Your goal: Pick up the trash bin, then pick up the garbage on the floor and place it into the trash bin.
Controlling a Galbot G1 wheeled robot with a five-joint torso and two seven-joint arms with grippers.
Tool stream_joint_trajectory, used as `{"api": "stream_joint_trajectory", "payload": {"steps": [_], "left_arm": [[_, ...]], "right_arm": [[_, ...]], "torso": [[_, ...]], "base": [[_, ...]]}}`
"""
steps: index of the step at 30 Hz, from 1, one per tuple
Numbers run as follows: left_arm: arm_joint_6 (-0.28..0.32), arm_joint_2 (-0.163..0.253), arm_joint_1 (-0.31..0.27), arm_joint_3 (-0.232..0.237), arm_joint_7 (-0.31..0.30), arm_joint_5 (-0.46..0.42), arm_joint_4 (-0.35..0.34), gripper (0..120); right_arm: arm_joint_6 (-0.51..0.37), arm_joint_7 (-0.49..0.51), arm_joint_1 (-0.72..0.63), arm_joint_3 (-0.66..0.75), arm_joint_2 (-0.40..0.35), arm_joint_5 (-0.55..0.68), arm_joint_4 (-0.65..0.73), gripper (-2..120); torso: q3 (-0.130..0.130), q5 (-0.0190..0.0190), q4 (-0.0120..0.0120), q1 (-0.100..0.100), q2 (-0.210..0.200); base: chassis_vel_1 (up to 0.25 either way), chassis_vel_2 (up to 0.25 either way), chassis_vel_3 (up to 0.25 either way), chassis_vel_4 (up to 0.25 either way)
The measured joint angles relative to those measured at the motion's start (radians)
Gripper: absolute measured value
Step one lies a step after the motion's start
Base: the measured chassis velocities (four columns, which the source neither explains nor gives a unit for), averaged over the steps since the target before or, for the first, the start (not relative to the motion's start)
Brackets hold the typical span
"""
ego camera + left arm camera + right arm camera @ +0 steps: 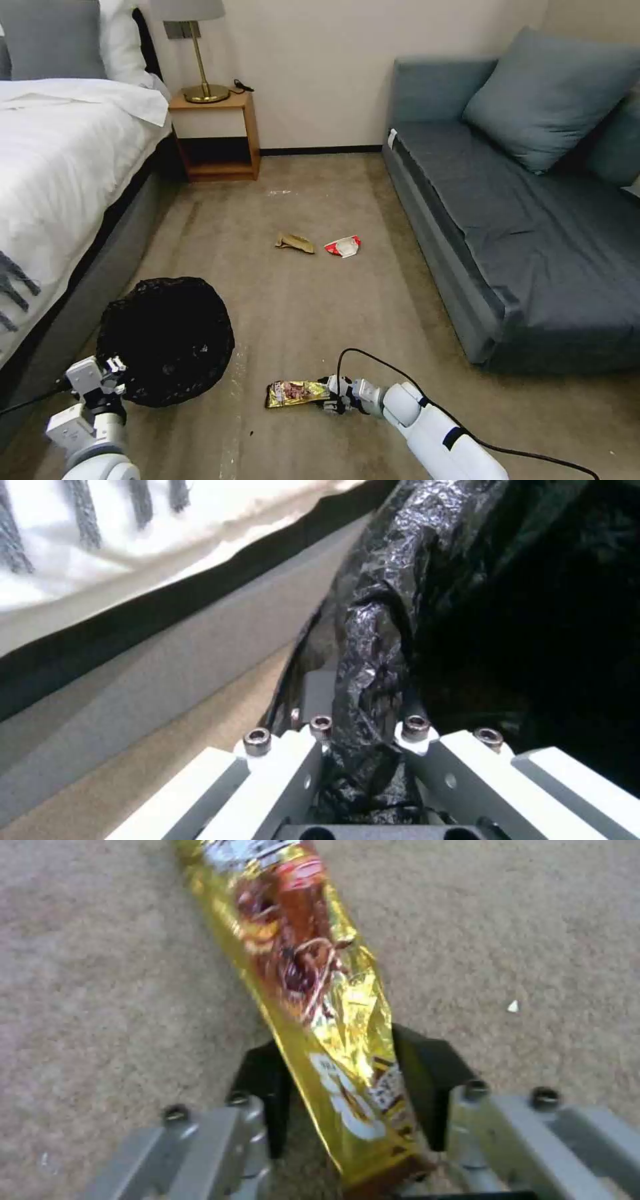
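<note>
Your left gripper (363, 760) has its jaws clamped on the bagged rim of the trash bin (167, 340), beside the bed (60, 173). That liner is thin and slick, so I'd judge the bin light but prone to slip. Your right gripper (347, 1100), low over the carpet floor (300, 300), has its jaws around one end of the yellow-brown snack wrapper (300, 965), though I can't tell if they've closed. It's crinkly foil, nearly weightless: pinch that end.
</note>
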Motion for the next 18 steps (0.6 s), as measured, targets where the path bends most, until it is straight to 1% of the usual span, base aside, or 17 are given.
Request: {"api": "stream_joint_trajectory", "payload": {"steps": [1, 2, 3, 4, 5, 6, 7, 8, 9, 10, 15, 18], "left_arm": [[-0.001, -0.002, 0.001, 0.001, 0.000, 0.002, 0.000, 3], [-0.001, -0.002, 0.001, 0.001, 0.000, 0.002, 0.000, 3], [-0.002, -0.003, 0.002, 0.001, 0.000, 0.003, -0.001, 3], [-0.004, -0.004, 0.004, 0.001, 0.001, 0.004, -0.001, 3], [-0.004, -0.005, 0.005, 0.002, 0.001, 0.004, -0.001, 3], [-0.006, -0.006, 0.005, 0.002, 0.002, 0.004, -0.001, 3], [-0.006, -0.006, 0.005, 0.002, 0.002, 0.004, -0.001, 3], [-0.009, -0.008, 0.006, 0.002, 0.002, 0.005, -0.001, 3], [-0.012, -0.009, 0.007, 0.002, 0.003, 0.006, 0.000, 3], [-0.013, -0.009, 0.007, 0.002, 0.004, 0.006, 0.000, 3], [-0.019, -0.012, 0.008, 0.004, 0.005, 0.009, 0.004, 3], [-0.021, -0.012, 0.007, 0.007, 0.006, 0.009, 0.007, 3]], "right_arm": [[0.000, 0.000, -0.002, 0.000, -0.001, 0.002, 0.003, 32], [0.000, 0.000, -0.002, 0.000, -0.001, 0.002, 0.003, 32], [-0.003, 0.001, -0.002, 0.001, -0.001, 0.004, 0.006, 27], [-0.007, 0.002, -0.003, 0.005, -0.005, 0.008, 0.011, 22], [-0.009, 0.003, -0.004, 0.006, -0.006, 0.011, 0.017, 17], [-0.010, 0.003, -0.006, 0.006, -0.009, 0.014, 0.024, 13], [-0.010, 0.003, -0.006, 0.006, -0.009, 0.014, 0.024, 13], [-0.011, 0.003, -0.008, 0.007, -0.013, 0.020, 0.035, 9], [-0.012, 0.003, -0.010, 0.007, -0.019, 0.027, 0.049, 2], [-0.012, 0.003, -0.011, 0.006, -0.021, 0.031, 0.055, 0], [-0.013, 0.003, -0.019, 0.011, -0.027, 0.049, 0.084, 0], [-0.015, 0.003, -0.032, 0.019, -0.033, 0.089, 0.139, 0]], "torso": [[0.000, 0.0002, 0.0000, 0.000, 0.000], [0.000, 0.0002, 0.0000, 0.000, 0.000], [0.000, 0.0002, 0.0000, 0.000, 0.000], [0.000, -0.0011, 0.0000, 0.000, 0.000], [0.000, -0.0011, -0.0003, 0.000, 0.000], [0.000, -0.0004, -0.0005, 0.000, 0.000], [0.000, -0.0004, -0.0005, 0.000, 0.000], [0.000, -0.0002, -0.0004, 0.000, 0.000], [0.000, -0.0004, -0.0004, 0.000, 0.000], [0.000, -0.0003, -0.0003, 0.000, 0.000], [0.000, -0.0002, -0.0001, 0.000, 0.000], [0.000, 0.0000, -0.0002, 0.000, 0.000]], "base": [[0.000, 0.000, 0.000, 0.000], [0.000, 0.000, 0.000, 0.000], [0.000, 0.000, 0.000, 0.000], [0.000, 0.000, 0.000, 0.000], [0.000, 0.000, 0.000, 0.000], [0.000, 0.000, 0.000, 0.000], [0.000, 0.000, 0.000, 0.000], [0.000, 0.000, 0.000, 0.000], [0.000, 0.000, 0.000, 0.000], [0.000, 0.000, 0.000, 0.000], [0.000, 0.000, 0.000, 0.000], [0.000, 0.000, 0.000, 0.000]]}}
